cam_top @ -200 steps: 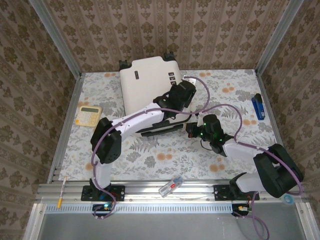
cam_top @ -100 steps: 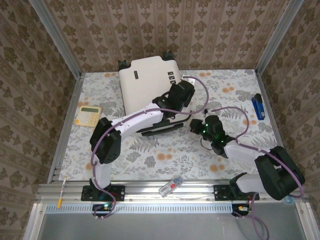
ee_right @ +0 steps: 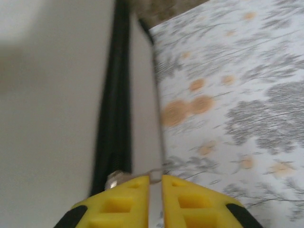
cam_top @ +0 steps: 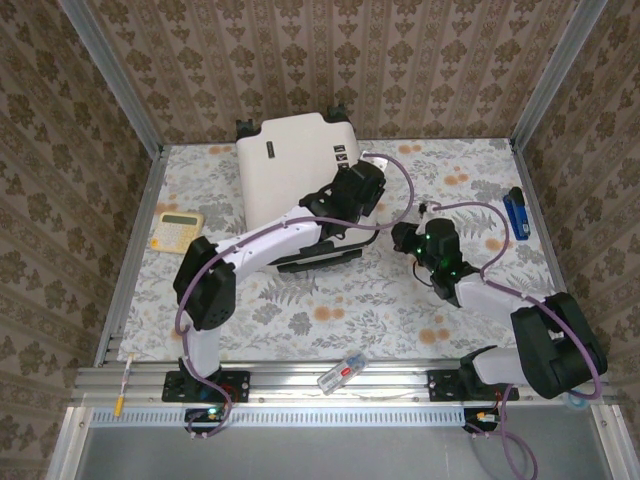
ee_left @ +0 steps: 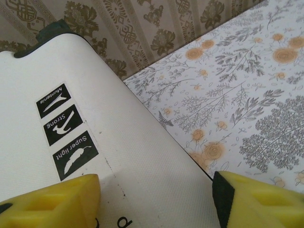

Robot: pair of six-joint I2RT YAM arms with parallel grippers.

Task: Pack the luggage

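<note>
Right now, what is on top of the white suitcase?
Three black printed labels, and the open left gripper over the edge of the suitcase. The left arm hides part of its top.

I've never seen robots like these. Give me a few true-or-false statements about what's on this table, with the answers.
1. The white luggage lies flat on the table with its lid down. True.
2. The calculator lies to the right of the luggage. False: it lies to its left; a blue stapler is on the right.
3. The fingers of the left gripper stand well apart. True.
4. The luggage's shell is black. False: it is white, with small black printed marks.
</note>
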